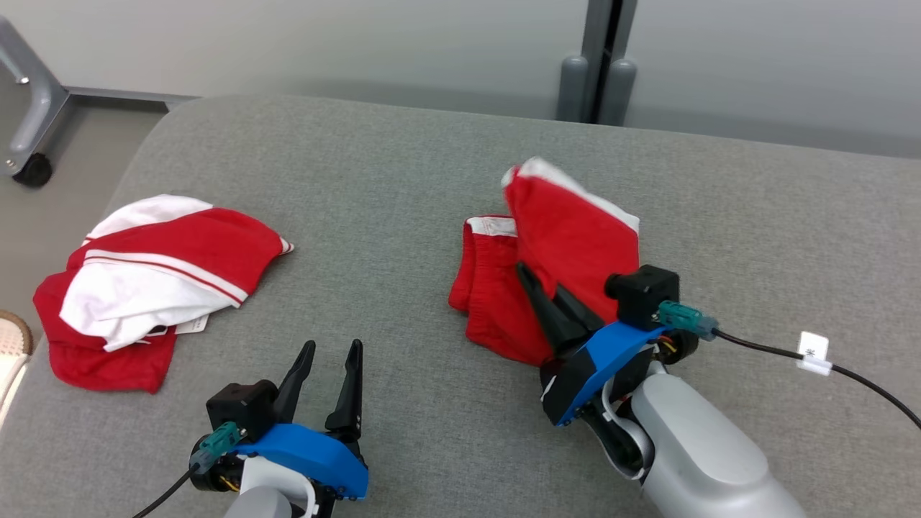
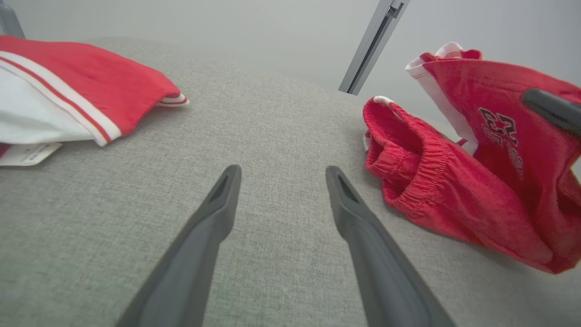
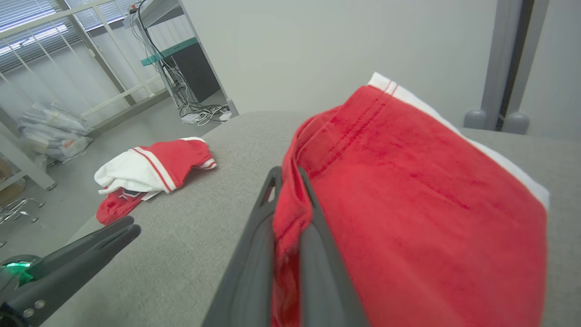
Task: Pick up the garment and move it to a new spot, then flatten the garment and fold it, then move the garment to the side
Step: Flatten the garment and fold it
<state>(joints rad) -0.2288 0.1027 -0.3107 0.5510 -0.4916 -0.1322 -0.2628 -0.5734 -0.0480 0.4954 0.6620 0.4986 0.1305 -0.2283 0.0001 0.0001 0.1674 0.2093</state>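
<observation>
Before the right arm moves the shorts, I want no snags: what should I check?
1. Right hand pinching the red elastic-waist cloth shorts: ok.
2. Shorts wholly off the grey fabric surface: not ok, the waistband end rests on it.
3. Left hand open, empty: ok.
4. Crumpled red-and-white garment apart from the shorts: ok.
5. Single layer gripped: cannot tell.
</observation>
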